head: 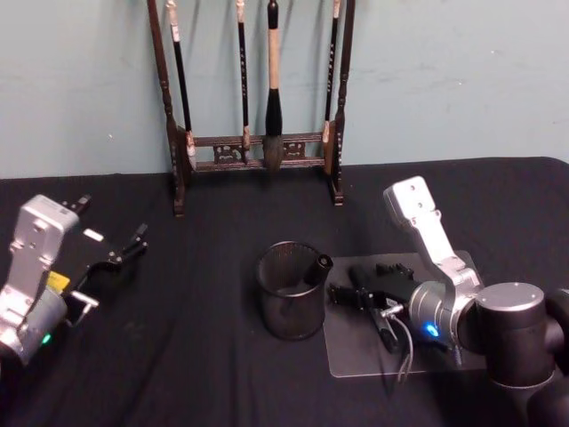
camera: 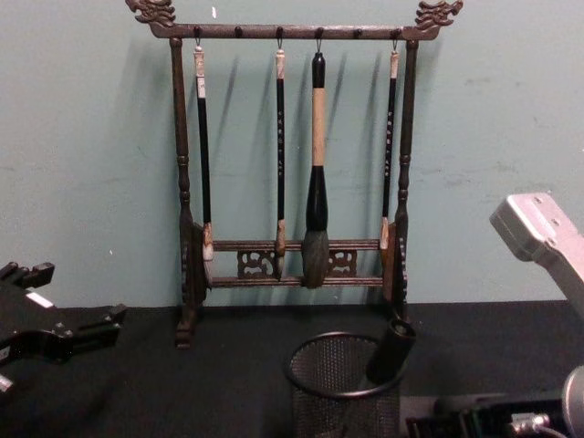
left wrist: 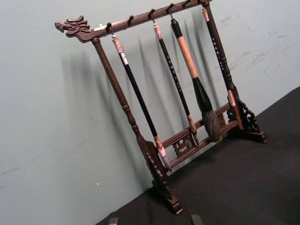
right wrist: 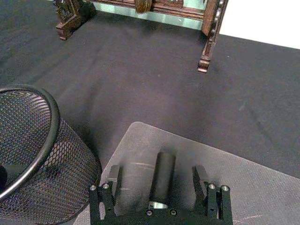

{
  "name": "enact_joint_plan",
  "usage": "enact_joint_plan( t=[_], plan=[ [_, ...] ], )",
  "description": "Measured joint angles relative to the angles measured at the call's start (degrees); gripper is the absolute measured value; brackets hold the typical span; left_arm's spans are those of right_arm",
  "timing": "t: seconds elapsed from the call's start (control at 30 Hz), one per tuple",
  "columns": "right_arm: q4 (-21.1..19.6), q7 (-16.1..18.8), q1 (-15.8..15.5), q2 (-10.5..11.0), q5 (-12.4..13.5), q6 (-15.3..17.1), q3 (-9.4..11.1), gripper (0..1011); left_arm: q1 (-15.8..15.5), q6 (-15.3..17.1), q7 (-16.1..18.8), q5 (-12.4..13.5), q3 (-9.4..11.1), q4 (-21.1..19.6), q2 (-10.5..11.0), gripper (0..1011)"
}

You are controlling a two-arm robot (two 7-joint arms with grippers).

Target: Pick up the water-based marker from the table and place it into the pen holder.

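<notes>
Left gripper (head: 135, 242) sits at the table's (head: 204, 382) left side, fingers apart, holding nothing. Holder (head: 284, 313) stands mid-table with another black cylinder inside it, tilted: lower end down in the mesh, upper end pointing up and right over the rim. Right gripper (head: 345, 285) is just beside it over a clear mat (head: 356, 358), fingers spread wide, empty. Rack (head: 339, 107) with four hanging brushes (head: 272, 98) stands behind.

The water-based marker (head: 317, 267) is lying between the right claw's open fingers. The brush rack (head: 258, 151) is set behind the holder on the counter (head: 178, 356). A flat mat (head: 356, 360) lies just right of the holder, under the right claw (right wrist: 157, 172).
</notes>
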Motion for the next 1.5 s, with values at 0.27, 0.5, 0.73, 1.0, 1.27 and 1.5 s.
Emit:
enact_joint_plan(
  t=[0.27,0.5,0.73,1.0,1.27,1.5],
  plan=[
    [0.4,0.9,0.2,-0.2,-0.8,0.5,0.0,1000,0.0,0.0,0.0,0.0,0.0,0.0,0.0,1001],
    [0.8,1.4,0.4,-0.3,-1.5,0.7,0.0,1000,0.0,0.0,0.0,0.0,0.0,0.0,0.0,1001],
    [0.7,1.3,0.4,-0.3,-1.5,0.7,0.0,1000,0.0,0.0,0.0,0.0,0.0,0.0,0.0,1001],
    [0.7,1.3,0.4,-0.3,-1.4,0.7,0.0,1000,0.0,0.0,0.0,0.0,0.0,0.0,0.0,1001],
    [0.6,1.2,0.4,-0.2,-1.3,0.7,0.0,892,0.0,0.0,0.0,0.0,0.0,0.0,0.0,1001],
    [0.6,1.2,0.3,-0.2,-1.3,0.7,0.0,683,0.0,0.0,0.0,0.0,0.0,0.0,0.0,1001]
  ],
)
